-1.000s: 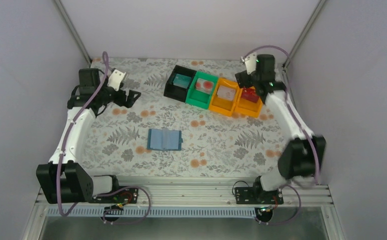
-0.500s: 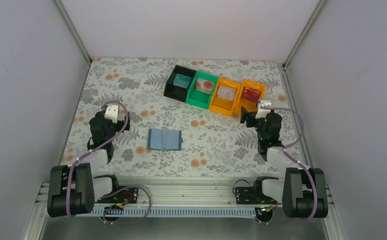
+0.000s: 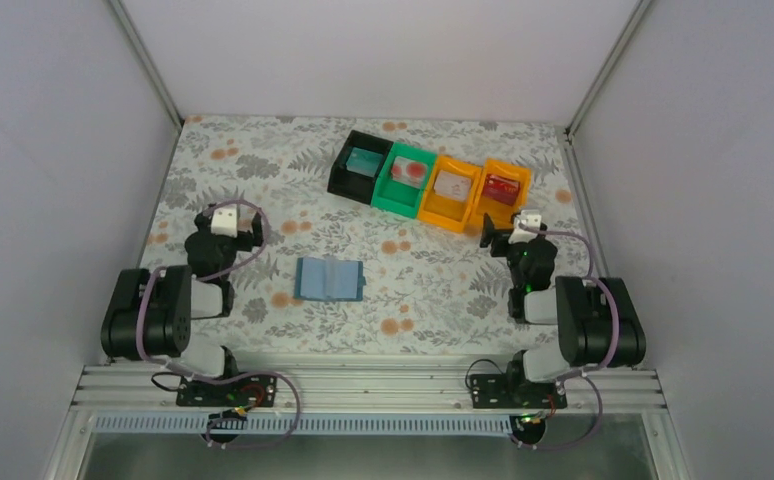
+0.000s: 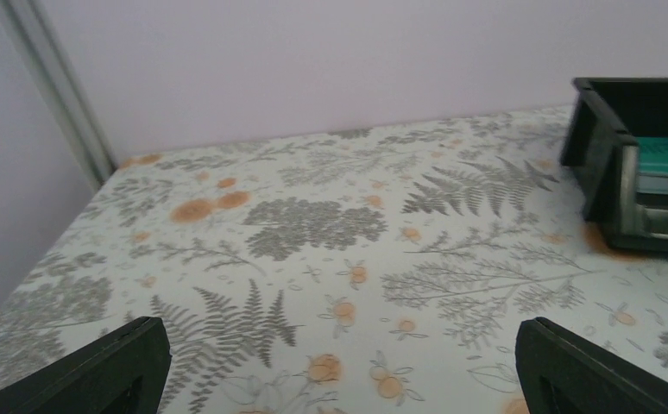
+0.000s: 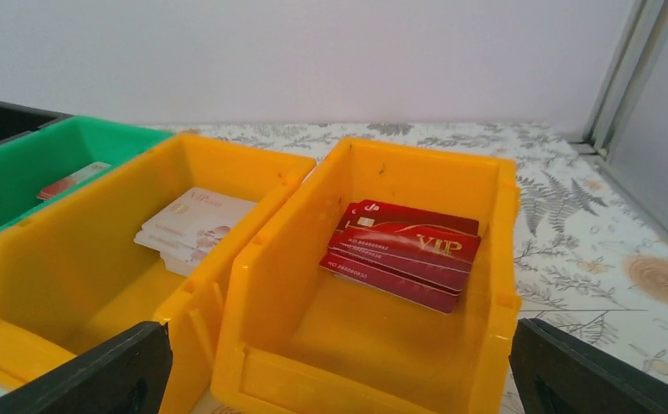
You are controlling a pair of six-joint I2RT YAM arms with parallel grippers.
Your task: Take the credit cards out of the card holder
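**First:** On the left side of the table [image 3: 433,290], the left gripper [image 3: 253,232] hovers in the air, jaws spread wide and holding nothing.

**Second:** And the wallet [image 3: 329,279]?

**First:** In the middle of the table, lying open and flat, well apart from both arms. From above I can't tell whether any pocket has a card in it.

**Second:** The bins look stocked.

**First:** Yes. There's a teal card [image 3: 366,160] in the black bin [image 3: 341,172]. Pale cards [image 3: 408,171] are in the green bin [image 3: 395,203] and the first orange bin [image 5: 54,345], and red cards [image 5: 404,250] are in the far orange bin [image 5: 330,388]. The right gripper [image 3: 490,233], just in front of that one, is wide open and empty too.

**Second:** So what now?

**First:** I'd check the wallet. If a card remains, pin one flap with the left jaws. Then draw the card out along its pocket with the right, pinching only the card's edge so the soft wallet doesn't lift.
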